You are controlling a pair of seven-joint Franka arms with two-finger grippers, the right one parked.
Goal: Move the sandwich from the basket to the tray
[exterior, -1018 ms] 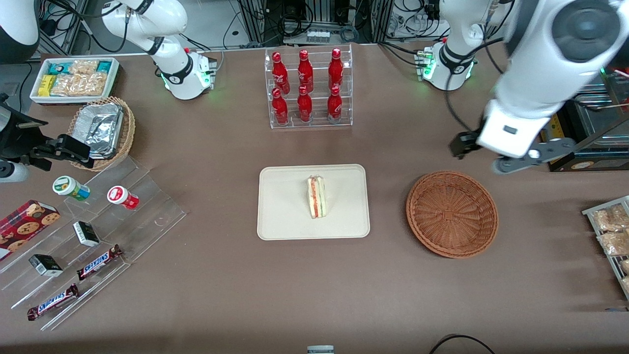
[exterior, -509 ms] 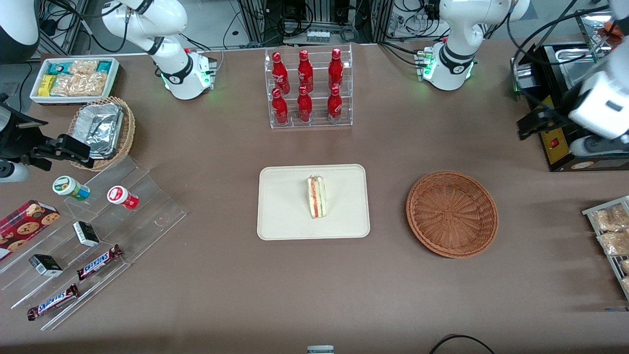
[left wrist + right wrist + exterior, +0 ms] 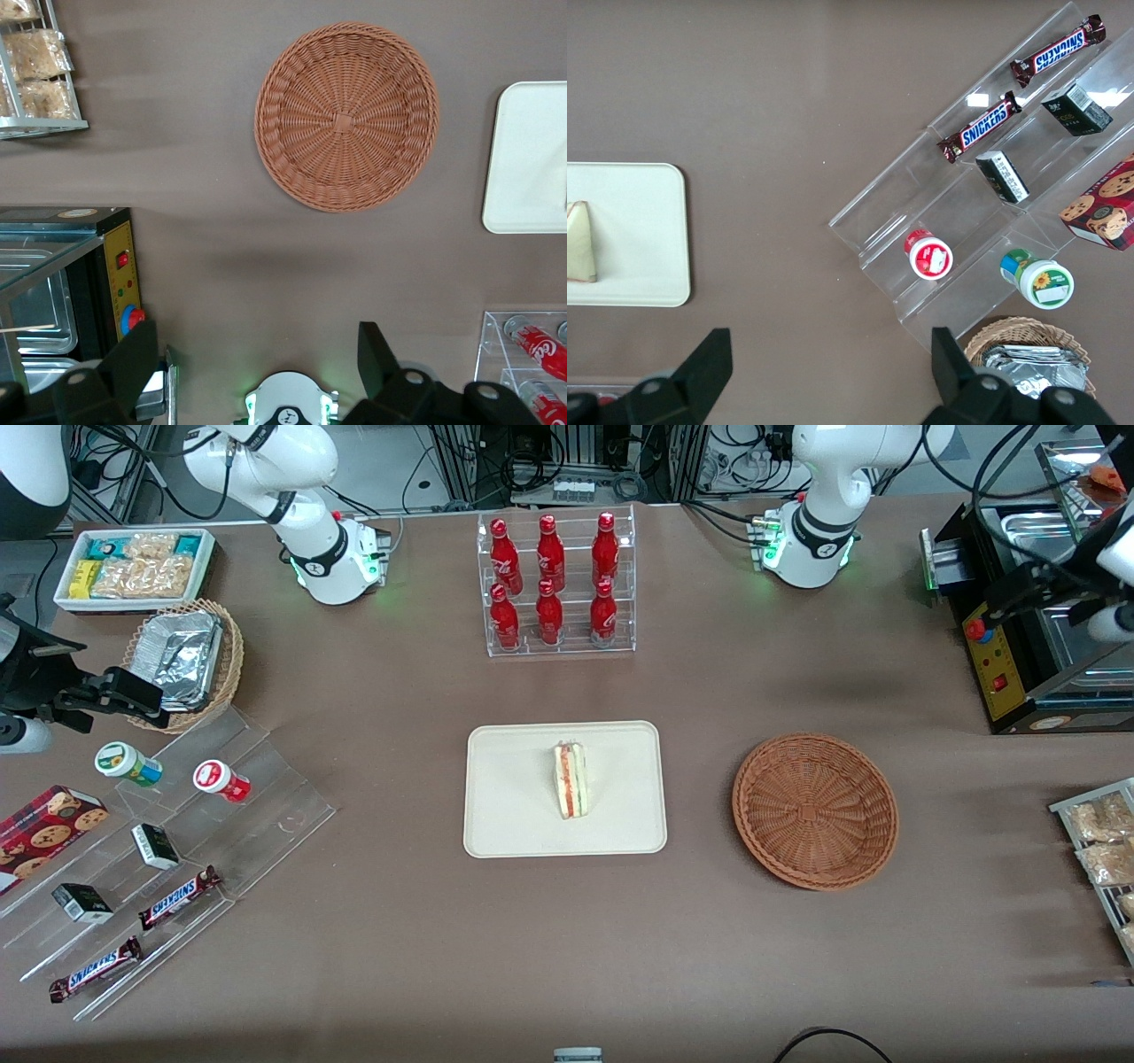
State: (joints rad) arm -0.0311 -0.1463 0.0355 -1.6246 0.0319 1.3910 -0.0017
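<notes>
Bare bench [image 3: 709, 797] lay between tray [image 3: 514, 815] and basket [image 3: 815, 810], bottle rack [image 3: 556, 584] stood farther from the front camera than tray, pincer [image 3: 1054, 598] hung wide-spread above black appliance [image 3: 1019, 655], well apart from tray.

Desk [image 3: 399, 957]: clear rack of six red bottles [image 3: 554, 584]; stepped acrylic stand with two Snickers bars [image 3: 133, 934] and small cups; tan basket holding foil trays [image 3: 182, 660]; white snack bin [image 3: 133, 567].
</notes>
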